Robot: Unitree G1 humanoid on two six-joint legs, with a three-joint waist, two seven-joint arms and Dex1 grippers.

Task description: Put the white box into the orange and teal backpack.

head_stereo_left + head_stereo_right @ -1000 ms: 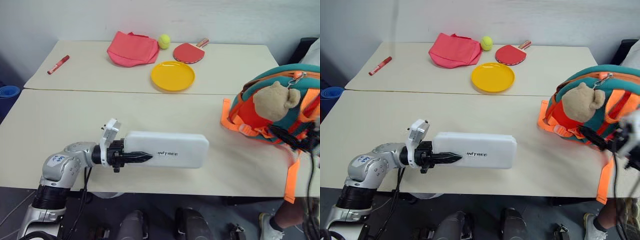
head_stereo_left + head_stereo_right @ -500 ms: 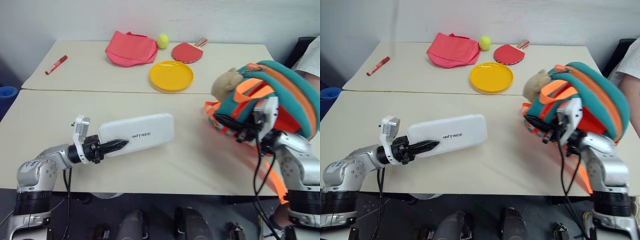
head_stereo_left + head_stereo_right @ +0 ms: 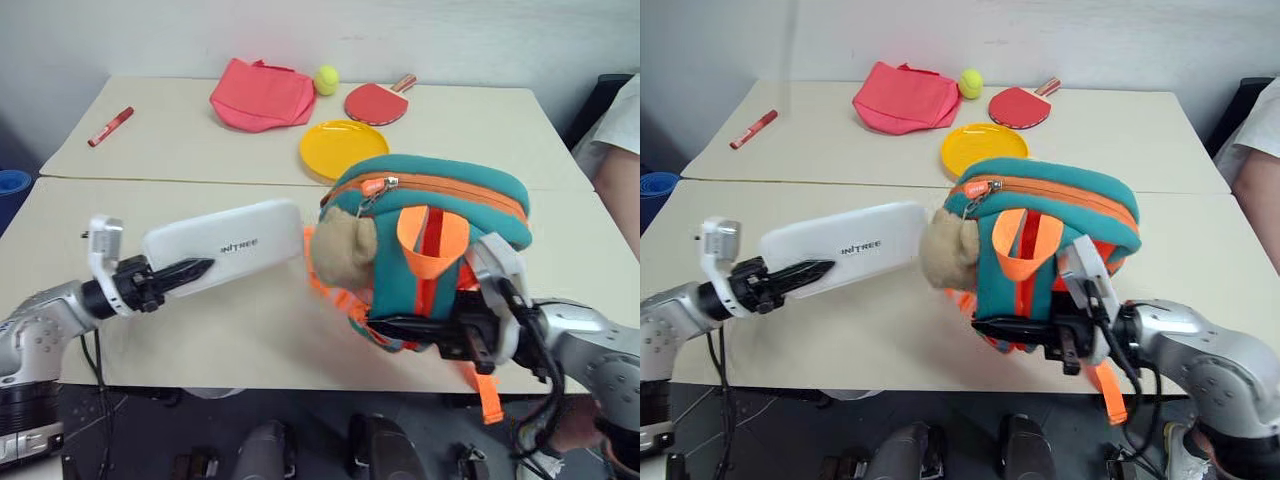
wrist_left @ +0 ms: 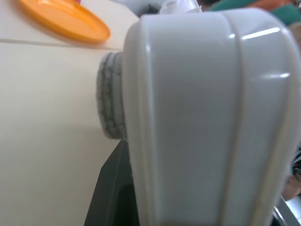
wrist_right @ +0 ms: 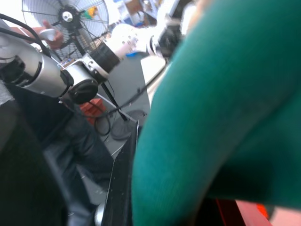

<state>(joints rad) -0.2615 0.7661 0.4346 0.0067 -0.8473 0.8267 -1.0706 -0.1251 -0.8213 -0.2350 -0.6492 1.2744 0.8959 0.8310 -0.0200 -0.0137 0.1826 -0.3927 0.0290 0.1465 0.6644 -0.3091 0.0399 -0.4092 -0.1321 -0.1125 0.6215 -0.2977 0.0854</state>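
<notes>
We see the left end effector (image 3: 190, 268) clamped on one end of the white box (image 3: 222, 246), its black fingers pressed against the case's broad front and back faces. The box is held off the surface (image 3: 250, 330), tilted slightly upward, with its far end just beside the tan plush bear charm (image 3: 340, 250) and the backpack's teal side. From the left wrist view the box's (image 4: 207, 122) rounded end fills most of the frame, with the yellow plate (image 4: 63, 21) beyond it.

The orange and teal backpack (image 3: 440, 240) stands near the front edge of the surface, teal top uppermost, an orange zipper running across it and an orange strap loop hanging down its front. The right end effector (image 3: 400, 328) is closed on the backpack's lower edge, gripping it from the right.

At the back of the surface lie a pink-red fabric bag (image 3: 262, 95), a yellow-green ball (image 3: 327, 80), a red paddle (image 3: 375, 102) and a red marker (image 3: 110, 127), all well apart from the backpack. A person's sleeve and arm (image 3: 615, 150) show at the right edge.
</notes>
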